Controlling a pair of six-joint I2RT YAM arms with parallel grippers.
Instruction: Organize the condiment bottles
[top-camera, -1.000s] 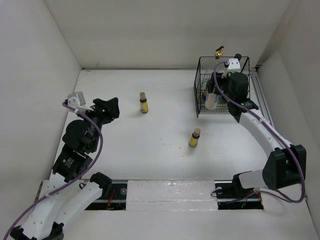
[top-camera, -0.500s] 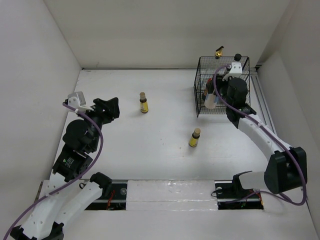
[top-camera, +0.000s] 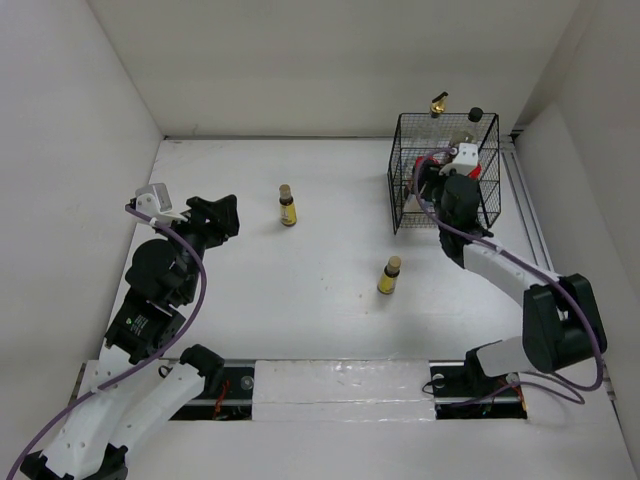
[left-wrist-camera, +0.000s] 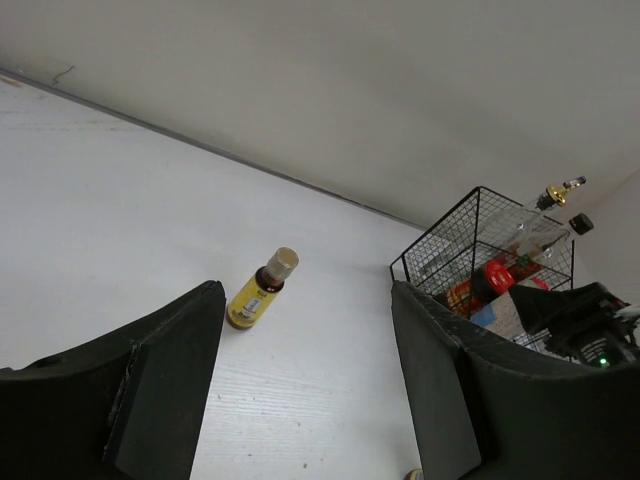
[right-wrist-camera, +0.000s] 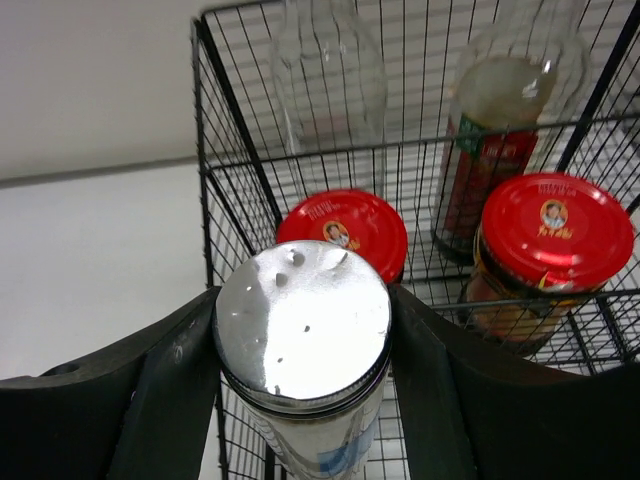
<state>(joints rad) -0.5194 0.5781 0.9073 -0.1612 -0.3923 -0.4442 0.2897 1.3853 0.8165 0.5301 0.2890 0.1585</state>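
The silver-lidded glass jar (right-wrist-camera: 303, 320) sat upright in my right gripper (right-wrist-camera: 305, 400), both fingers pressed against its sides just below the lid. It hung at the near left corner of the black wire basket (top-camera: 400, 205). From my wrist I could not tell whether its base was already inside the rim or just above it. Directly behind it in the basket stood one red-lidded jar (right-wrist-camera: 342, 230), with a second red-lidded jar (right-wrist-camera: 556, 232) to the right. At the basket's far side were the tall clear bottle (right-wrist-camera: 330, 80) and the dark red-labelled bottle (right-wrist-camera: 500, 110). I judged the step to be setting this jar down in the gap in front of the nearer red lid. To do it well I needed to keep the jar vertical and come straight down close to the corner wires without catching them. I also had to leave the red lid behind untouched, and let go only once the base was resting on the basket floor. Outside the basket, well to its left, one small yellow brown-capped bottle (top-camera: 288, 205) stood on the table. Another small yellow brown-capped bottle (top-camera: 389, 276) stood just in front of the basket, so I reckoned two placements remained. My left gripper (left-wrist-camera: 307, 295) was spread apart and held nothing, facing the farther yellow bottle.
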